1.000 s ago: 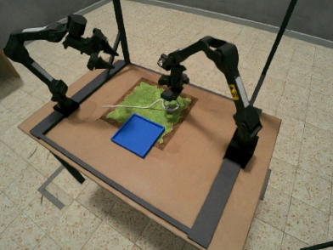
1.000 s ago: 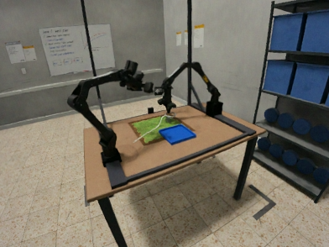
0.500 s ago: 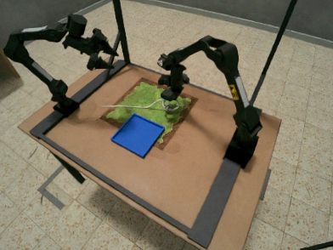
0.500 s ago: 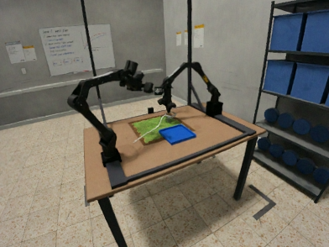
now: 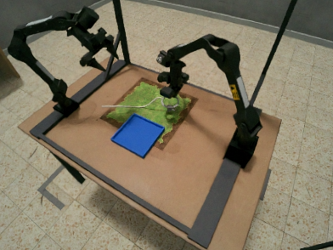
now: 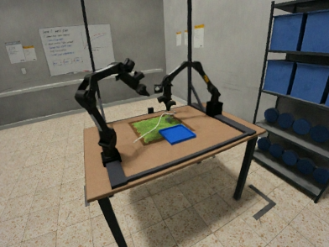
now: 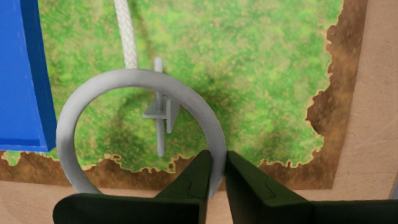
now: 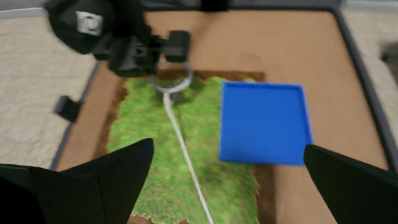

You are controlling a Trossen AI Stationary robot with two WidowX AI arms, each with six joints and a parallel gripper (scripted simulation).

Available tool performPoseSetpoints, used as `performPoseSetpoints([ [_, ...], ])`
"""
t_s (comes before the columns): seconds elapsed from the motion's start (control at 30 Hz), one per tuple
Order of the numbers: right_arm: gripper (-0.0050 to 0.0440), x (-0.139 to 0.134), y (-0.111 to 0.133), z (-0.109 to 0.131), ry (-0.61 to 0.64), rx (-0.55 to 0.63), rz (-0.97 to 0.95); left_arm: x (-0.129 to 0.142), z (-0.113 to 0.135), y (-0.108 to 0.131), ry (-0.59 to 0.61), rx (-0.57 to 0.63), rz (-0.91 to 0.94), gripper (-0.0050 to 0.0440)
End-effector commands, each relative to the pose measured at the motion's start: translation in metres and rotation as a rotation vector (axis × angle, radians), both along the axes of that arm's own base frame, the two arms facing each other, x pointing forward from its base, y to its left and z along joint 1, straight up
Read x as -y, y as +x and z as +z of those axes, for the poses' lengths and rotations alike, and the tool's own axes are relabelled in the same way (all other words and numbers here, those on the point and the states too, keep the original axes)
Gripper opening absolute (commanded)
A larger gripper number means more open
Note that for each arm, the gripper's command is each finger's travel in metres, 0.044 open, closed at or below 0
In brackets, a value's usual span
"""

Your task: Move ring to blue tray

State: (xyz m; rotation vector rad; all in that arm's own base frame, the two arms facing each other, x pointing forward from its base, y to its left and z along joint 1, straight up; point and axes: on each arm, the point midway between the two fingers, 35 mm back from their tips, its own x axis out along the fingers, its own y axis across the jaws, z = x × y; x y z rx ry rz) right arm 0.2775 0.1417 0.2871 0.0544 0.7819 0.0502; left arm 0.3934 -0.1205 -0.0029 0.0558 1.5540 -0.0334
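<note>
My left gripper [image 7: 216, 157] is shut on the rim of the grey ring [image 7: 145, 76], which it holds level over the green mat [image 5: 146, 108]. In the left wrist view the small grey stake [image 7: 160, 112] shows through the ring's hole, and the rim passes in front of its upper part. A white rope [image 7: 126, 35] runs from the ring across the mat. In the top view the left gripper [image 5: 170, 94] and ring [image 5: 171, 103] hang over the mat's far side. The blue tray [image 5: 138, 134] lies at the mat's near edge. My right gripper [image 5: 87, 60] is open, empty and raised high at the back.
Dark frame strips [image 5: 212, 204] line the table edges, and two black posts [image 5: 120, 30] rise at the back. The tray also shows at the left edge of the left wrist view [image 7: 20, 75] and in the right wrist view [image 8: 264, 122].
</note>
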Motion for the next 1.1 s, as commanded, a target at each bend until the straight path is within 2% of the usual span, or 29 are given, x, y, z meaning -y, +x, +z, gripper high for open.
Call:
performPoseSetpoints([
  [0.0,0.044,0.003,-0.005,0.008,-0.021,-0.027,-0.133,-0.021,0.006,0.017,-0.005,0.027,0.007,0.0002],
  [0.2,0.044,0.006,-0.009,0.011,-0.043,-0.025,-0.21,-0.098,-0.002,0.042,0.001,0.034,0.015,0.0002],
  [0.4,0.044,0.006,-0.009,0.011,-0.048,-0.024,-0.222,-0.169,-0.012,0.051,0.001,0.029,0.01,0.0002],
  [0.47,0.044,0.006,-0.009,0.011,-0.048,-0.024,-0.222,-0.169,-0.012,0.051,0.001,0.029,0.01,0.0002],
  [0.6,0.044,0.007,-0.01,0.012,-0.046,-0.023,-0.225,-0.196,-0.016,0.051,0.003,0.026,0.005,0.0002],
  [0.7,0.044,0.007,-0.01,0.012,-0.046,-0.024,-0.224,-0.204,-0.017,0.05,0.005,0.024,0.003,0.0002],
  [0.93,0.044,0.008,-0.011,0.01,-0.05,-0.027,-0.22,-0.203,-0.012,0.052,0.008,0.038,0.0,0.0002],
  [1.07,0.044,0.008,-0.011,0.01,-0.05,-0.027,-0.22,-0.2,-0.018,0.053,0.005,0.027,0.001,0.0002],
])
